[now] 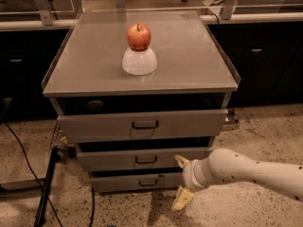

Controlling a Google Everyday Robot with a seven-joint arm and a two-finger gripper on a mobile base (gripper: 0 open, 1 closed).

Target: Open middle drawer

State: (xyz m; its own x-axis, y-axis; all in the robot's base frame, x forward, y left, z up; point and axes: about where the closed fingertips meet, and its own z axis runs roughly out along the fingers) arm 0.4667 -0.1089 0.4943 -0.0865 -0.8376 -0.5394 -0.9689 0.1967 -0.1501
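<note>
The grey cabinet has three stacked drawers. The middle drawer (142,159) is a medium-height grey front with a small dark loop handle (146,160) at its centre. My gripper (181,183) reaches in from the right on a white arm, open, with one finger near the middle drawer's right end and the other lower, by the bottom drawer. It sits to the right of the handle, apart from it.
A red apple (138,36) sits on an upturned white bowl (139,61) on the cabinet top (189,65). The taller top drawer (142,125) is above, the shortest bottom drawer (137,182) below. A black cable and stand (47,183) lie at the left on the speckled floor.
</note>
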